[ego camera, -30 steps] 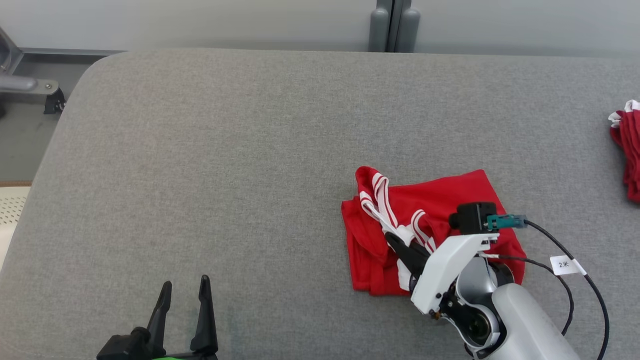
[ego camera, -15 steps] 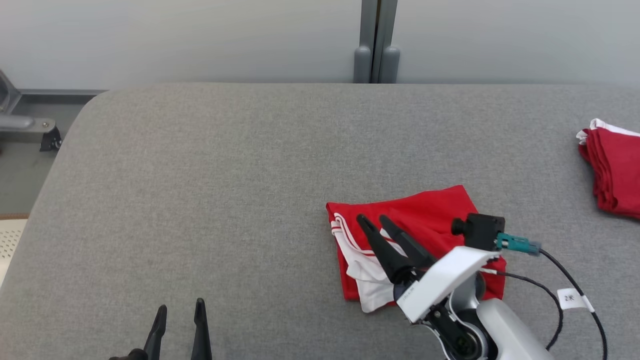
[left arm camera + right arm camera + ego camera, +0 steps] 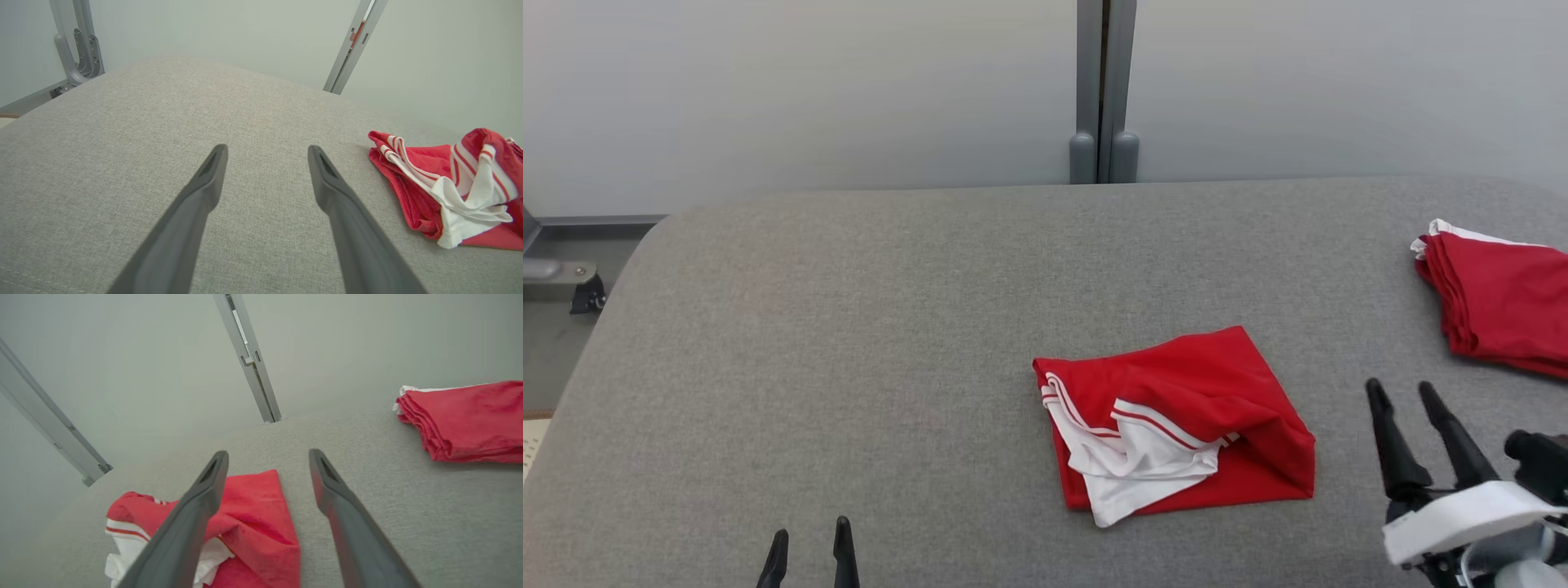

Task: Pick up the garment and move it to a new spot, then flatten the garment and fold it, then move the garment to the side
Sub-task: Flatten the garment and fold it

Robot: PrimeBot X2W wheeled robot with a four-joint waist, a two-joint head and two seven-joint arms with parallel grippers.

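The garment [image 3: 1176,425] is red with white striped trim, lying roughly folded on the grey padded table [image 3: 866,327], a white flap turned over its front left. It also lies at the right of the left wrist view [image 3: 445,192] and at the lower left of the right wrist view [image 3: 249,522]. My right gripper [image 3: 1403,390] stands open to the right of the garment, apart from it, with nothing between its fingers. My left gripper [image 3: 809,535] is open at the bottom edge, well left of the garment, over bare table.
A stack of folded red garments [image 3: 1499,298] lies at the table's right edge, also in the right wrist view [image 3: 466,420]. A grey post [image 3: 1103,90] rises behind the table against the pale wall. A metal frame [image 3: 556,273] stands off the left edge.
My right gripper let go of the garment, opened and drew back to the right. The garment's raised trim shifted but still stands up in a fold. The camera tilted up, shifting the whole picture.
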